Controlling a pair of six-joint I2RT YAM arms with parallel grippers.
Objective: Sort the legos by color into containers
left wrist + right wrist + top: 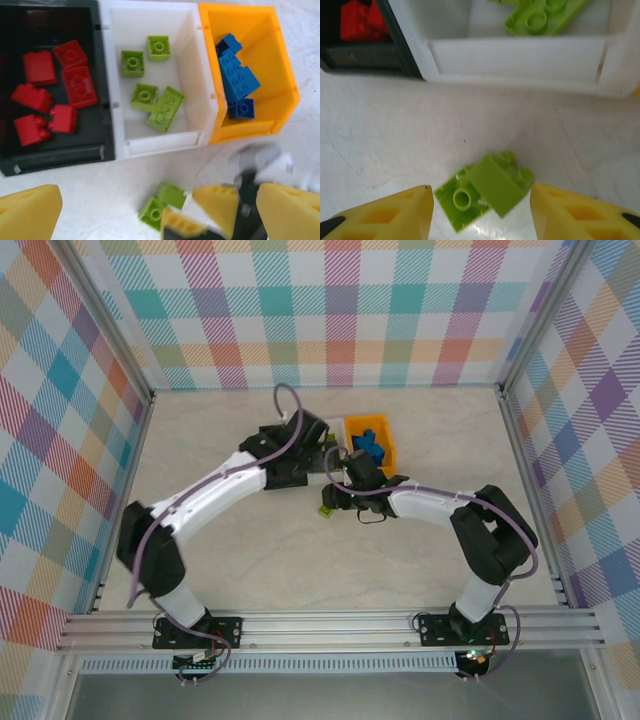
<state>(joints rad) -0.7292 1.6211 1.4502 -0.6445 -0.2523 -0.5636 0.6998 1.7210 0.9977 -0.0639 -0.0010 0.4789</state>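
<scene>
From above, your arms hide the black bin [55, 155] and white bin [160, 145]. Your R hand [481, 187] is low, fingers spread either side of two lime legos [500, 182] on the surface, just near of the white bin. L hand [159, 192] is spread wide, higher up.

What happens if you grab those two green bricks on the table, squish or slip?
Probably no squishing: the green bricks look like hard, glossy plastic. Small, so likely light. One leans crookedly on the other, so a squeeze from the right pincer may knock it off or skid both on the smooth table.
</scene>
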